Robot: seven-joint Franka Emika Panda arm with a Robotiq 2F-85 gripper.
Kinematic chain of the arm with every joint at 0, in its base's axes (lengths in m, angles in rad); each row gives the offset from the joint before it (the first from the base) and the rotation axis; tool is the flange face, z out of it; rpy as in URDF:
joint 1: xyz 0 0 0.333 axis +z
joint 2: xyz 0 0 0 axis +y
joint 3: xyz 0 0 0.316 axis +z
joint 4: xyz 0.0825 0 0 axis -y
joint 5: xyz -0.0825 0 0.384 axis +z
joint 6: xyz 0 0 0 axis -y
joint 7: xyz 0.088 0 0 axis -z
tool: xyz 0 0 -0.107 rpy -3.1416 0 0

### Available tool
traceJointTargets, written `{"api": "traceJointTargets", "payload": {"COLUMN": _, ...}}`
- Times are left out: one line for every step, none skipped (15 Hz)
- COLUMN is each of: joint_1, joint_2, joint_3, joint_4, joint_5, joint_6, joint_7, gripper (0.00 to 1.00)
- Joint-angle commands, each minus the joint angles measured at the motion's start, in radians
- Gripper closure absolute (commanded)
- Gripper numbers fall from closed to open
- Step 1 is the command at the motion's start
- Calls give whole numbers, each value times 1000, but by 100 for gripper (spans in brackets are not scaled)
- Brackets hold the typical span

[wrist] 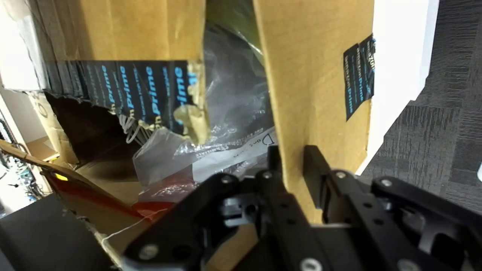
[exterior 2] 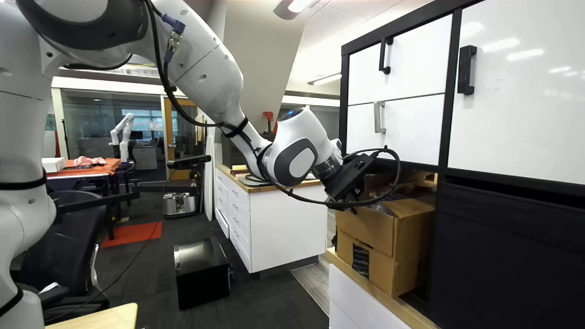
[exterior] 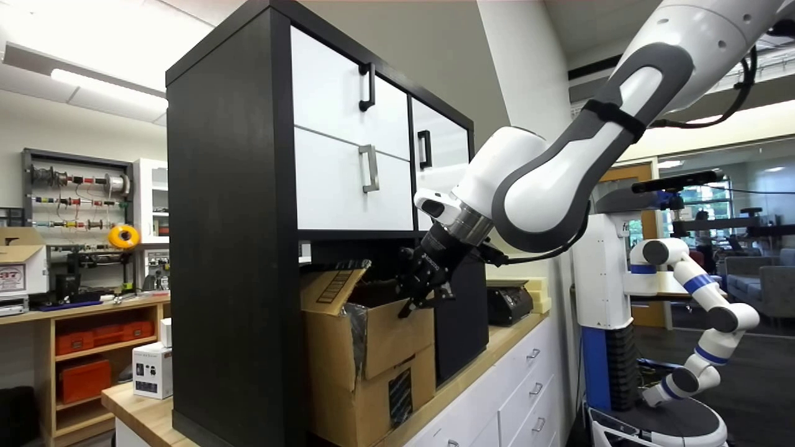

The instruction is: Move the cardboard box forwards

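A: What is largest here?
B: A black-and-white cabinet (exterior: 223, 186) on a wooden counter (exterior: 456, 385). In both exterior views a white arm (exterior: 593, 146) slopes down, bending at the wrist.
A: And the cardboard box (exterior 2: 384, 242)?
B: Upright, jutting from the cabinet's lower bay, open top up, labelled side facing outward. Its rear is hidden; I cannot tell the long axis.
A: The gripper (wrist: 293, 160)?
B: Tilted downward, jaws nearly together, pinching that side's top edge. Only the wrist view shows red material (wrist: 152, 207) inside and readable "amazon" lettering on the dark label (wrist: 359, 75).
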Motion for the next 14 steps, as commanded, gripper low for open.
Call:
{"api": "traceJointTargets", "payload": {"joint_1": -26, "joint_2": -110, "joint_3": 16, "joint_4": -137, "joint_5": 27, "joint_6": 24, "joint_7": -5, "gripper": 95}}
{"api": "traceJointTargets", "payload": {"joint_1": -24, "joint_2": -123, "joint_3": 14, "joint_4": -151, "joint_5": 30, "joint_6": 23, "joint_7": -5, "gripper": 95}}
{"api": "traceJointTargets", "payload": {"joint_1": -23, "joint_2": -133, "joint_3": 13, "joint_4": -164, "joint_5": 33, "joint_6": 22, "joint_7": -5, "gripper": 95}}
{"api": "traceJointTargets", "payload": {"joint_1": -22, "joint_2": -145, "joint_3": 12, "joint_4": -178, "joint_5": 36, "joint_6": 21, "joint_7": -6, "gripper": 95}}
{"api": "traceJointTargets", "payload": {"joint_1": -21, "joint_2": -156, "joint_3": 10, "joint_4": -191, "joint_5": 39, "joint_6": 19, "joint_7": -6, "gripper": 95}}
{"api": "traceJointTargets", "payload": {"joint_1": -20, "joint_2": -166, "joint_3": 9, "joint_4": -204, "joint_5": 42, "joint_6": 18, "joint_7": -6, "gripper": 95}}
{"api": "traceJointTargets", "payload": {"joint_1": -19, "joint_2": -177, "joint_3": 8, "joint_4": -217, "joint_5": 45, "joint_6": 17, "joint_7": -6, "gripper": 95}}
{"api": "traceJointTargets", "payload": {"joint_1": -18, "joint_2": -187, "joint_3": 7, "joint_4": -229, "joint_5": 48, "joint_6": 17, "joint_7": -6, "gripper": 95}}
{"api": "traceJointTargets", "payload": {"joint_1": -16, "joint_2": -200, "joint_3": 5, "joint_4": -244, "joint_5": 51, "joint_6": 16, "joint_7": -5, "gripper": 95}}
{"api": "traceJointTargets", "payload": {"joint_1": -16, "joint_2": -209, "joint_3": 5, "joint_4": -255, "joint_5": 56, "joint_6": 15, "joint_7": -6, "gripper": 95}}
{"api": "traceJointTargets", "payload": {"joint_1": -15, "joint_2": -220, "joint_3": 5, "joint_4": -267, "joint_5": 62, "joint_6": 13, "joint_7": -6, "gripper": 95}}
{"api": "traceJointTargets", "payload": {"joint_1": -14, "joint_2": -229, "joint_3": 6, "joint_4": -280, "joint_5": 69, "joint_6": 13, "joint_7": -7, "gripper": 95}}
{"api": "traceJointTargets", "payload": {"joint_1": -13, "joint_2": -238, "joint_3": 6, "joint_4": -291, "joint_5": 76, "joint_6": 12, "joint_7": -8, "gripper": 95}}
{"api": "traceJointTargets", "payload": {"joint_1": -11, "joint_2": -248, "joint_3": 7, "joint_4": -302, "joint_5": 87, "joint_6": 11, "joint_7": -11, "gripper": 95}}
